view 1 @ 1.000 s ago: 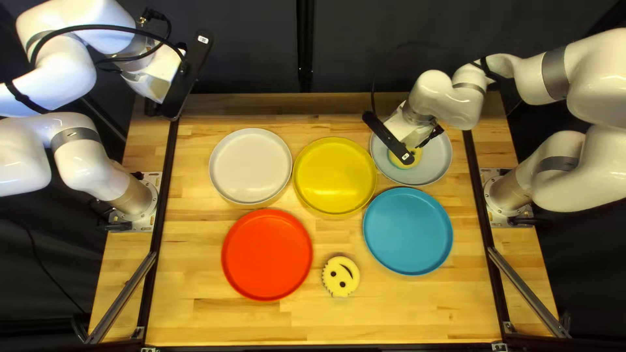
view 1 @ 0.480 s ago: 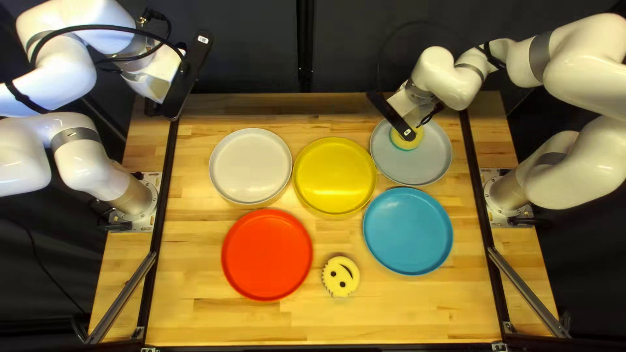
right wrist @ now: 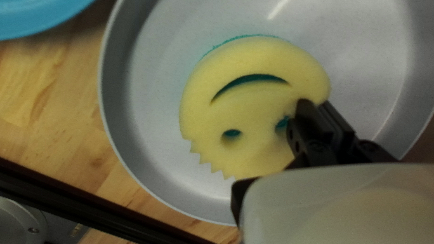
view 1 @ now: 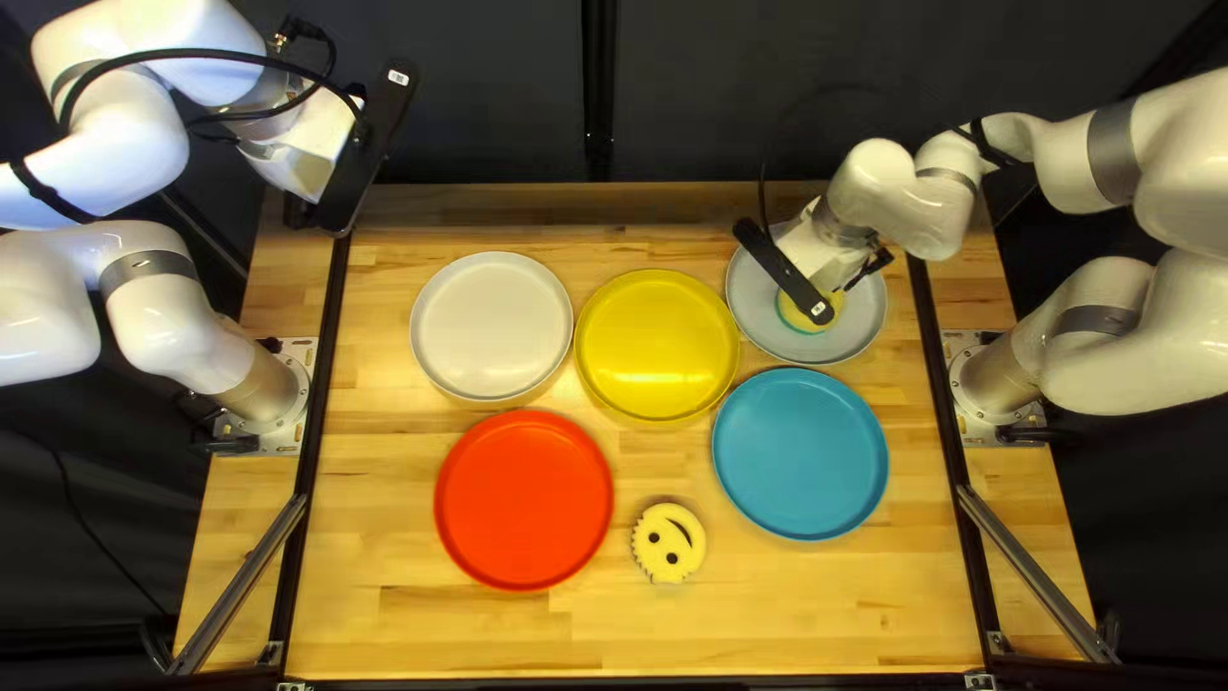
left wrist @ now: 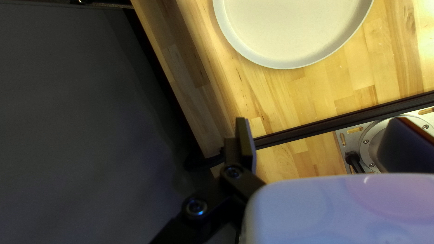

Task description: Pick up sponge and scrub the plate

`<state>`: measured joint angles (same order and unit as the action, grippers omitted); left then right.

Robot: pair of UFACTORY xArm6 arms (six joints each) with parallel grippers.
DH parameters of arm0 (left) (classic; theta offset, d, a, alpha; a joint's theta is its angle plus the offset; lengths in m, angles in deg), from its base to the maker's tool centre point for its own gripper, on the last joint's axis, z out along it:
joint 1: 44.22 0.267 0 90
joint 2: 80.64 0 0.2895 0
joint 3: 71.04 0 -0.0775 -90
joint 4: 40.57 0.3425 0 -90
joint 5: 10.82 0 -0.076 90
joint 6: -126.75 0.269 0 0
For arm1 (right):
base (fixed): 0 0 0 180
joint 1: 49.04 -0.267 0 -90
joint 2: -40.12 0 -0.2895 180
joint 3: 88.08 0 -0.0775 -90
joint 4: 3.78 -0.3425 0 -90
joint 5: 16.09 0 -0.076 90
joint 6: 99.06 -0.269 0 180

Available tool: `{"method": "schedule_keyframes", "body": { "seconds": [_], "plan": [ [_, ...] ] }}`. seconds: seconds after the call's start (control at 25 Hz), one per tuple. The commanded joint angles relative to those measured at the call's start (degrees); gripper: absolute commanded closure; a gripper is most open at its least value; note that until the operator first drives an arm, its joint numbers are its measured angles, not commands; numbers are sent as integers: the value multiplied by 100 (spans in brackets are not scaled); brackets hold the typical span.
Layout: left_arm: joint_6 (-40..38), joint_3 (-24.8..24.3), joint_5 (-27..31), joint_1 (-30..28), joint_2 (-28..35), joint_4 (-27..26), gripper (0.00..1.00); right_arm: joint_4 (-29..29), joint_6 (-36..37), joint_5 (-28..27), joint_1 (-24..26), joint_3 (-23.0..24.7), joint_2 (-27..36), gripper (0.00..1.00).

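My right gripper (view 1: 825,256) is over the grey plate (view 1: 860,333) at the back right, low on the yellow smiley sponge (view 1: 796,307). In the right wrist view the right gripper (right wrist: 318,105) is shut on one side of the sponge (right wrist: 248,104), near an eye hole, and the foam is dented there. The sponge lies face up inside the rim of the grey plate (right wrist: 158,113); a green edge shows under it. My left gripper (view 1: 302,211) hangs at the far left corner of the table; in the left wrist view the left gripper (left wrist: 243,140) has nothing near it.
White (view 1: 493,324), yellow (view 1: 656,346), red (view 1: 525,499) and blue (view 1: 800,453) plates stand on the wooden table. The yellow and blue ones are close beside the grey plate. A second smiley sponge (view 1: 668,541) lies between red and blue.
The right gripper and sponge went toward the far rim of the grey plate, then came back toward the near side, slightly further right than at first. The left arm stayed still.
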<state>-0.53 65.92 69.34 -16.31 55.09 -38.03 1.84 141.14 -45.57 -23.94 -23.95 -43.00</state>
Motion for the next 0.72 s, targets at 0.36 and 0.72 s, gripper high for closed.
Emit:
{"method": "schedule_keyframes", "body": {
  "seconds": [0.36,0.72],
  "plan": [
    [0,0,0,0,0,0,0,-257,1321,-113,1239,-765,-670,100],
    [0,0,0,0,0,0,0,-169,1280,-146,1239,-443,-290,100]
  ]
}}
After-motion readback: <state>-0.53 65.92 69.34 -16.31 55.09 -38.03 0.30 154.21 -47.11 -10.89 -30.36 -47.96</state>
